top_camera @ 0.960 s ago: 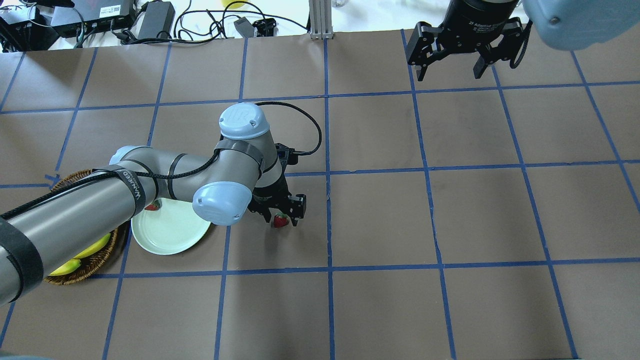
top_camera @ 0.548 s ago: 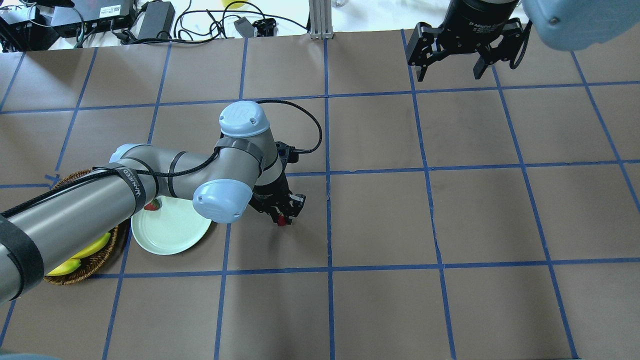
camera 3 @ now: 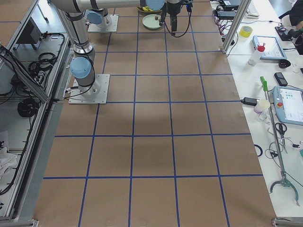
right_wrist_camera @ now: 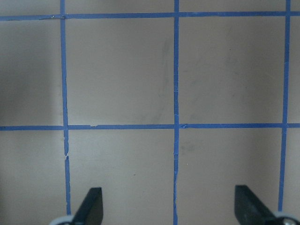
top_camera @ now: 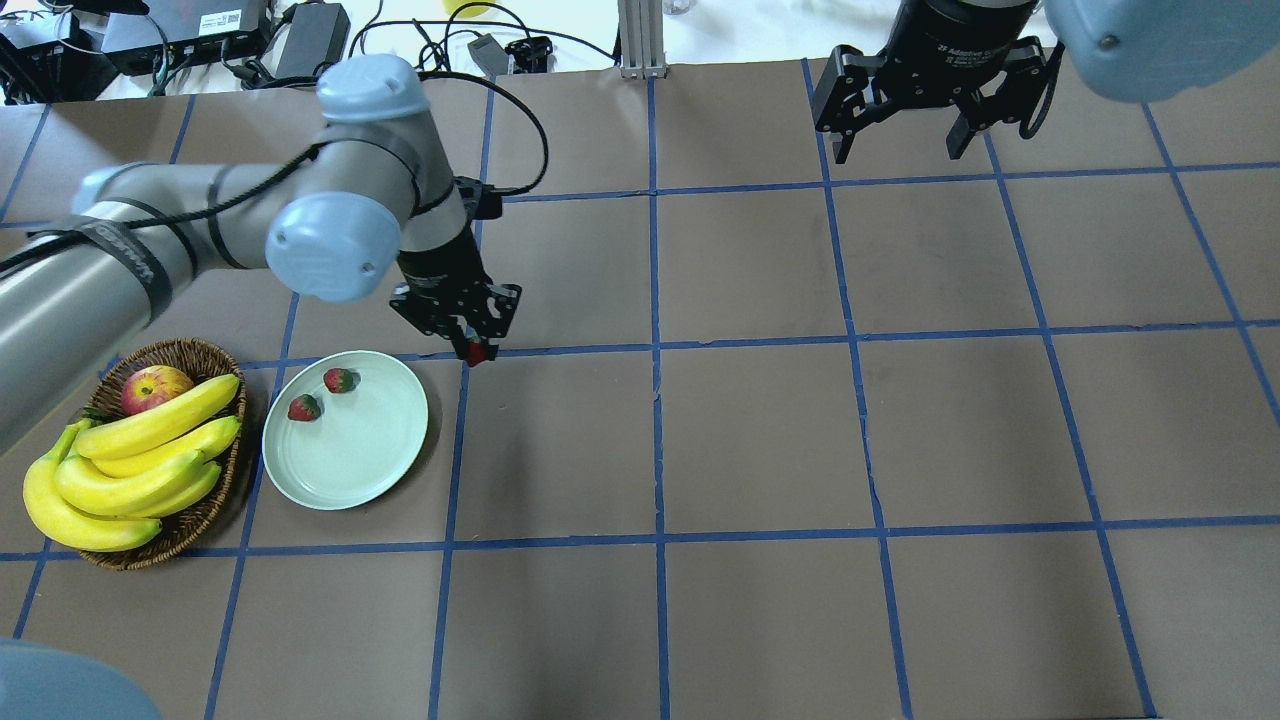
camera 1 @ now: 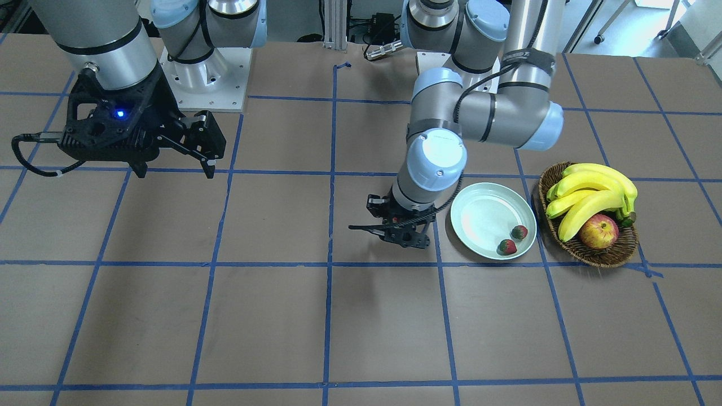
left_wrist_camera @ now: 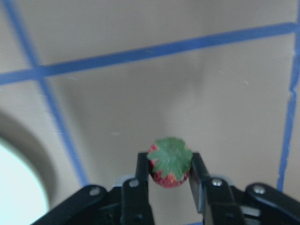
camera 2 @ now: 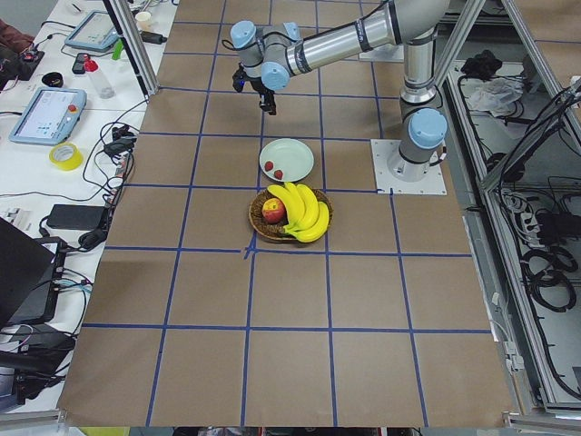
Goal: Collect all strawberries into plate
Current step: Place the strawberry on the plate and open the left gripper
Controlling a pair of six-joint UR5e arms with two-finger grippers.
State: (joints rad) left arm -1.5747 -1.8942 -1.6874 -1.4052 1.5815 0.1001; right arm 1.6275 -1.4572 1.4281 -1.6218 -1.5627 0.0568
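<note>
My left gripper [top_camera: 478, 348] is shut on a strawberry [left_wrist_camera: 169, 161] with its green cap facing the wrist camera. It holds the berry above the table, just off the far right rim of the pale green plate [top_camera: 350, 462]. Two more strawberries [top_camera: 339, 380] [top_camera: 303, 407] lie on the plate's far left part; they also show in the front view [camera 1: 519, 232] [camera 1: 506, 246]. My right gripper [top_camera: 905, 150] is open and empty, high over the table's far right, with both fingertips [right_wrist_camera: 91, 208] in the right wrist view.
A brown wicker basket [top_camera: 205, 352] with bananas [top_camera: 140, 450] and a red-yellow apple [top_camera: 155, 388] stands just left of the plate. Cables and boxes [top_camera: 310, 35] lie beyond the table's far edge. Blue tape lines mark a grid on the brown table.
My left gripper shut on the strawberry, lifted it and moved left and farther away, toward the plate's far rim. The arm no longer covers the plate and basket. The right arm stayed still.
</note>
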